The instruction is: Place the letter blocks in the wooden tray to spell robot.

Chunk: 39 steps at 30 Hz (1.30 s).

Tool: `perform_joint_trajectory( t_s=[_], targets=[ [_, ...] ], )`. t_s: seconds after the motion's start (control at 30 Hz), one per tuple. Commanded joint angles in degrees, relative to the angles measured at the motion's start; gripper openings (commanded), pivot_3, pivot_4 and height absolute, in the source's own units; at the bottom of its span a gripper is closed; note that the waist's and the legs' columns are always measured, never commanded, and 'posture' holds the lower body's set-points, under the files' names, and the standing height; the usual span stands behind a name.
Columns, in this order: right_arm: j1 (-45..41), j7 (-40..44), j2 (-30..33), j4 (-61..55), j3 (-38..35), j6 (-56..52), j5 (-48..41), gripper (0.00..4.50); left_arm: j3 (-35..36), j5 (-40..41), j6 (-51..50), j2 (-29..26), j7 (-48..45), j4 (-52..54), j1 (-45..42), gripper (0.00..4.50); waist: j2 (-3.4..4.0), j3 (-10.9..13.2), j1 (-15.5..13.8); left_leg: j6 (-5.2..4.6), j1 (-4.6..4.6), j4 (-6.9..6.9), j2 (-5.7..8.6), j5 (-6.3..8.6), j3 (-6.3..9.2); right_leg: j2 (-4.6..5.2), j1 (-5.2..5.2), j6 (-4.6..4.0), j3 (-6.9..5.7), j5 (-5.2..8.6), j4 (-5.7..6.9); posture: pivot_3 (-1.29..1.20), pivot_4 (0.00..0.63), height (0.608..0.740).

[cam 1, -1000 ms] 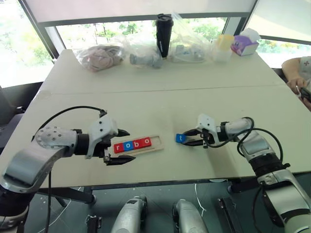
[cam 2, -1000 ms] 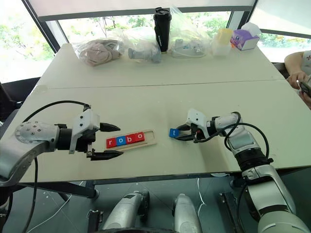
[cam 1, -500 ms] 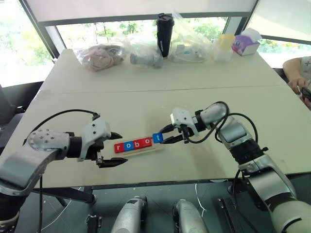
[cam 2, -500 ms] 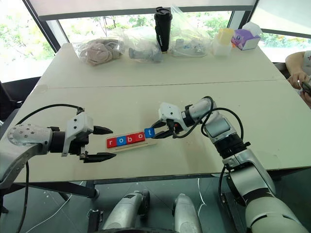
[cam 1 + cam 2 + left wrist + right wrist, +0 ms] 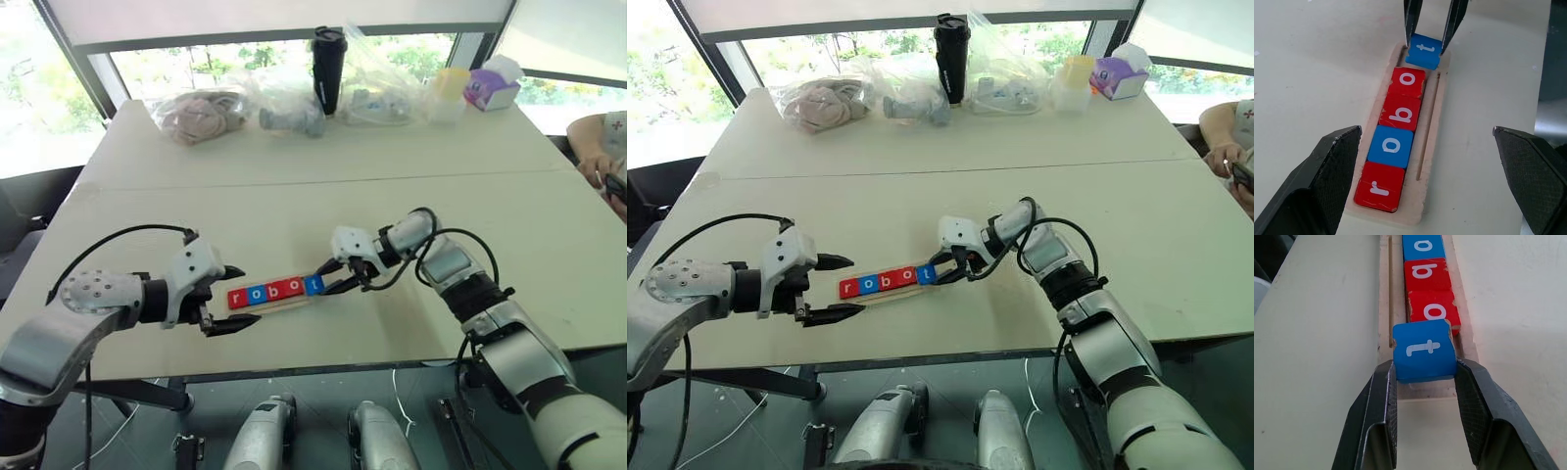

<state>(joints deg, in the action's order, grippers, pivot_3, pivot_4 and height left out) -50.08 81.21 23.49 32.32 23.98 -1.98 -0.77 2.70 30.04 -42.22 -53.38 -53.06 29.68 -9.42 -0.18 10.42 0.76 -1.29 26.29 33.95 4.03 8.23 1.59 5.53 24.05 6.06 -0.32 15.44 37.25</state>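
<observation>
Long narrow pale wooden tray [image 5: 1431,128]: on beige table [image 5: 323,166], near front edge. Contents: red "r" tile [image 5: 1380,186], blue "o" tile [image 5: 1392,146], red "b" tile [image 5: 1401,112], red "o" tile [image 5: 1409,82], in a row. Blue "t" tile [image 5: 1424,350]: at tray's right end beside last "o" (whether seated flat, cannot tell). Right gripper [image 5: 327,277]: black fingers clamped on "t" tile's sides. Left gripper [image 5: 233,298]: jaws wide apart, empty, just beside tray's "r" end.

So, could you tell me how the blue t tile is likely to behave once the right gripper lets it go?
The blue t tile looks stiff: squeezed in the right gripper, it keeps its shape. Flat and square, it should not roll. It sits tilted over the wooden tray end, so it probably drops flat beside the red o.
</observation>
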Motion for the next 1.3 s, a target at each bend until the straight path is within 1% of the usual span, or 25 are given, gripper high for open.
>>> perform_joint_trajectory(
  t_s=[0.03,0.43,0.57,0.83,1.3],
  targets=[
    [-2.1,-0.7,-1.0,1.7,-1.0,1.7,0.5,1.11,1.4,0.9,-0.3,0.4,1.1,2.2,0.1,4.5,0.0,0.0,0.0,0.0,0.0,0.0,0.0,0.0,0.0,0.0,0.0,0.0,0.0,0.0,0.0,0.0,0.15,0.74],
    [-4.1,-1.1,-3.1,7.1,-1.5,4.0,1.6,1.11,0.7,1.1,-0.3,1.2,2.6,2.2,0.3,4.5,0.0,0.0,0.1,0.06,-0.01,-0.01,0.0,-0.04,0.0,-0.03,0.02,0.01,0.0,-0.01,0.07,0.0,0.15,0.74],
    [-3.8,0.5,-3.1,6.4,-1.3,3.6,1.3,1.11,1.1,0.9,0.3,1.2,2.5,2.1,1.1,4.5,0.0,0.0,0.2,0.07,-0.01,-0.01,0.0,-0.04,0.0,-0.04,0.03,0.02,0.0,-0.01,0.08,0.0,0.15,0.74],
    [-3.4,0.5,-3.2,5.5,-1.4,3.0,1.4,1.11,2.1,2.3,-1.5,1.1,3.7,5.0,1.6,4.5,0.0,0.0,0.2,0.07,-0.01,-0.01,0.0,-0.04,0.0,-0.04,0.03,0.02,0.0,-0.01,0.09,0.0,0.15,0.74],
    [-1.5,0.1,-2.7,1.4,-1.1,-1.2,1.4,1.11,0.4,1.4,-0.6,1.3,3.7,2.6,-0.6,4.5,0.0,0.0,0.2,0.08,-0.01,-0.01,0.0,-0.05,0.0,-0.05,0.04,0.02,0.0,-0.01,0.11,0.0,0.15,0.74]
  ],
)
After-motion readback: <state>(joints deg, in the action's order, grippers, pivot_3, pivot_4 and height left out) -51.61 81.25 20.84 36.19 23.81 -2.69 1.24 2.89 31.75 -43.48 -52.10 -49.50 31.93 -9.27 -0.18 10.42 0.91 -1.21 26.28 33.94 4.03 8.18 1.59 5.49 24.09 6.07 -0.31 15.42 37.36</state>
